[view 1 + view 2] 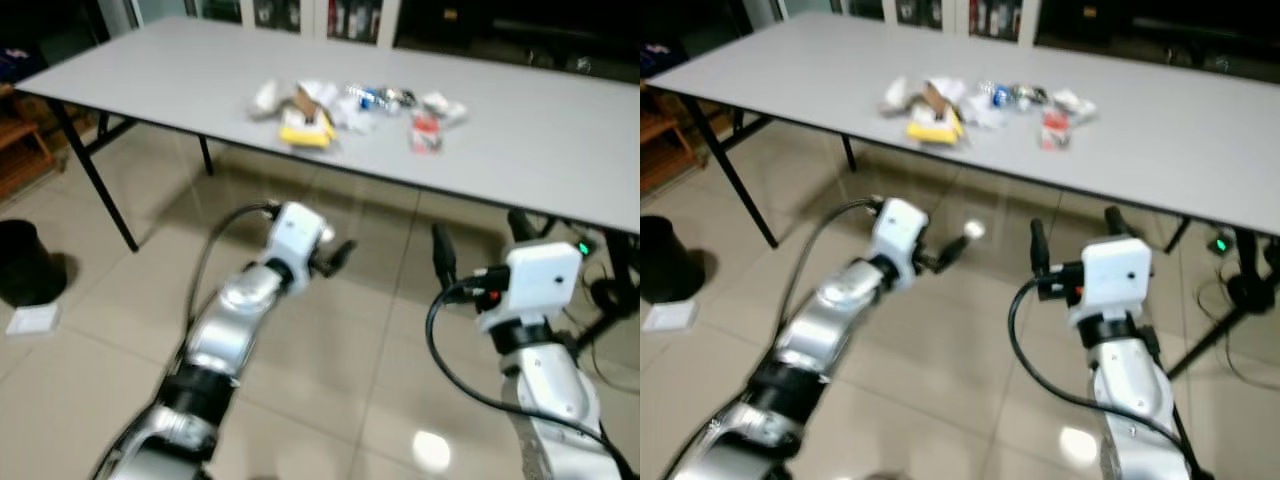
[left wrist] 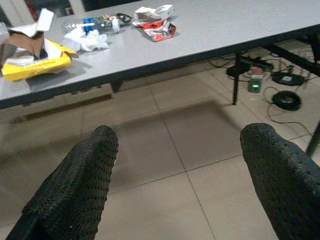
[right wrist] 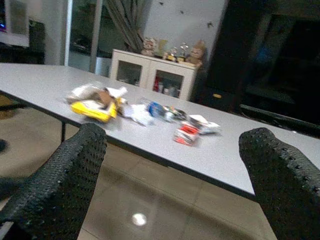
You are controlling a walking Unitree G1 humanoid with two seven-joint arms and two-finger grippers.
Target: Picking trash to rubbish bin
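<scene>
A heap of trash lies on the long grey table (image 1: 540, 140): a yellow packet (image 1: 305, 133) under a brown cardboard scrap, crumpled white paper (image 1: 352, 115), a blue-labelled bottle (image 1: 375, 97) and a red-and-white wrapper (image 1: 426, 135). A black rubbish bin (image 1: 25, 262) stands on the floor at the far left. My left gripper (image 2: 182, 135) is held open over the tiles, short of the table's front edge. My right gripper (image 3: 175, 132) is also open, higher than it and facing the trash. Neither holds anything.
Black table legs (image 1: 95, 180) stand at the left. A white flat object (image 1: 32, 318) lies on the floor beside the bin. Cables and a device with a green light (image 2: 255, 86) lie under the table's right end. White cabinets (image 3: 155, 75) stand behind the table.
</scene>
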